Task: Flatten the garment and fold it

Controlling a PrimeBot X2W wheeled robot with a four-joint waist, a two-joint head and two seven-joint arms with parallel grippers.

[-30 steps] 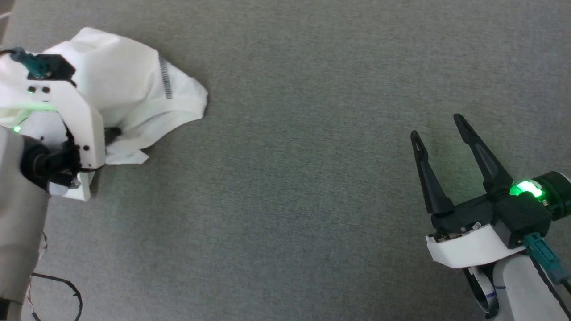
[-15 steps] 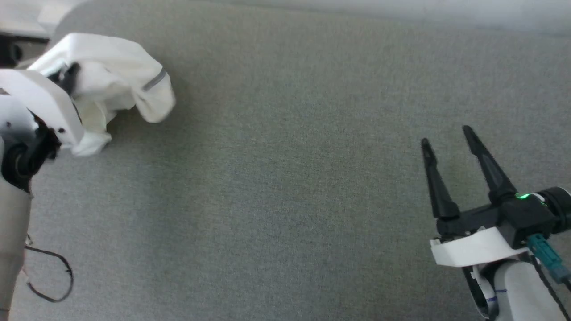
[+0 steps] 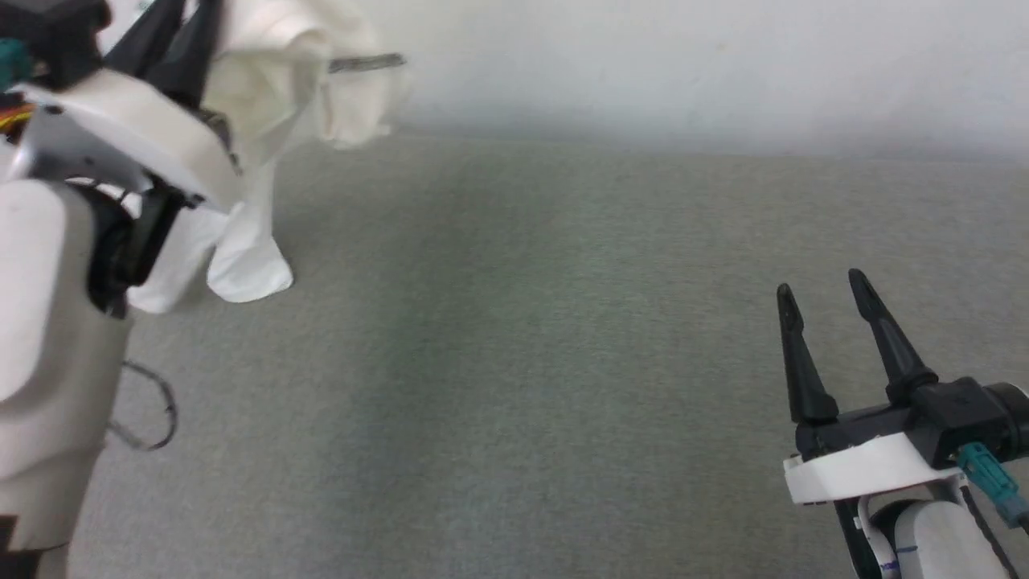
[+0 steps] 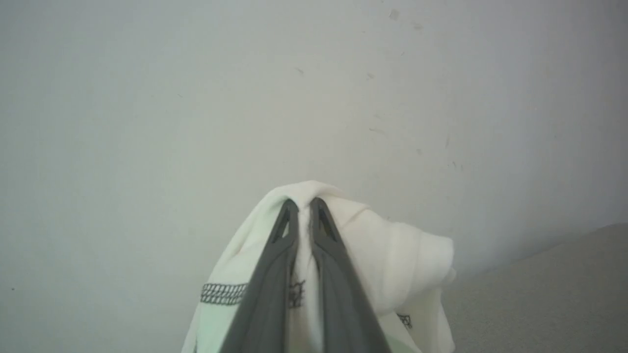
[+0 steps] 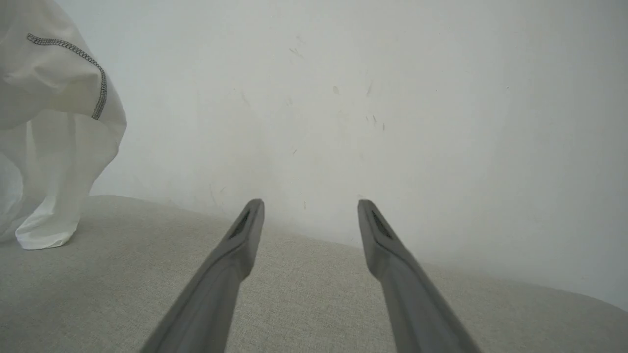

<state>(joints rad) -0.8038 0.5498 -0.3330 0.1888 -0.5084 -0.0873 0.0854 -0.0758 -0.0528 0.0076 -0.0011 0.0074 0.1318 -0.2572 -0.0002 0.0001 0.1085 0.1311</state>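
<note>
The garment (image 3: 265,121), a white T-shirt with dark zigzag seams, hangs bunched at the upper left, its lowest fold touching the grey surface. My left gripper (image 3: 178,24) is raised there and shut on a fold of it. In the left wrist view the two fingers of my left gripper (image 4: 302,203) pinch the garment (image 4: 392,245), which drapes over both sides. My right gripper (image 3: 820,288) stands open and empty at the lower right, well away from the cloth. The right wrist view has my right gripper (image 5: 310,203) with fingers spread and the garment (image 5: 54,98) hanging at the far left.
A broad grey fabric surface (image 3: 522,362) stretches between the two arms. A pale wall (image 3: 683,64) rises behind its far edge. A thin dark cable (image 3: 153,410) loops beside my left arm.
My left gripper closed on the garment and lifted it off the surface, so it now hangs. The head camera tilted up, bringing the wall into view. The right gripper stayed open.
</note>
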